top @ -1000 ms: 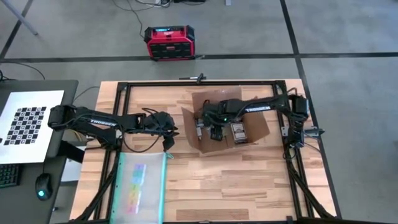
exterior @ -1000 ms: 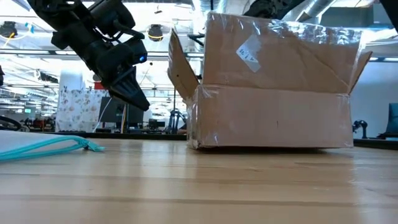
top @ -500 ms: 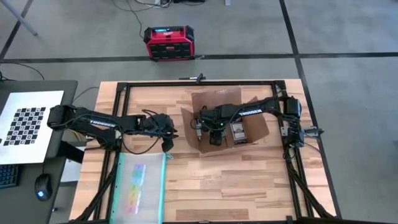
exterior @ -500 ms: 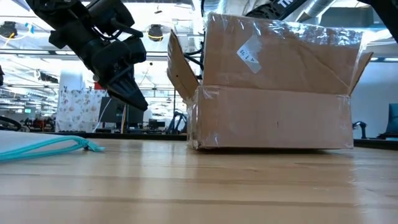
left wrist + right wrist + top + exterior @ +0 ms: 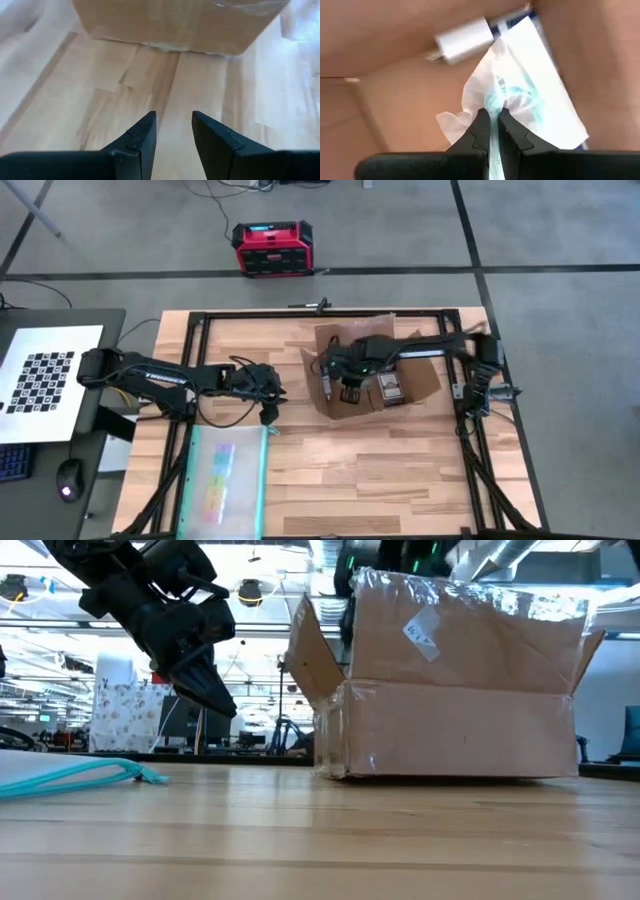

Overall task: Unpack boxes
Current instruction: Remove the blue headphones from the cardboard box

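The brown cardboard box (image 5: 418, 383) stands open on the table's far right part, also seen in the low view (image 5: 455, 710), its taped flaps up. My right gripper (image 5: 345, 387) reaches down into it and is shut on a white crinkled plastic packet (image 5: 520, 90) with teal inside. A silvery white cylinder (image 5: 462, 42) lies beside the packet on the box floor. My left gripper (image 5: 270, 407) hangs open above the table to the left of the box (image 5: 175, 22), and in the low view (image 5: 210, 695) it touches nothing. My right gripper pinches a crumpled, bunched-up fold of the white packet (image 5: 492, 102) between its two fingers. The fingers come from above, pointing down into the box. The rest of the packet spreads out below the fingers, inside the box.
A clear teal-edged pouch (image 5: 225, 475) lies flat at the table's near left, and its edge shows in the low view (image 5: 70, 775). A red and black case (image 5: 272, 248) stands on the floor beyond the table. Bare wood lies in front of the box.
The box has slid a little toward the table's right edge and turned slightly, staying flat on the table. My right gripper has risen a little, inside the box.
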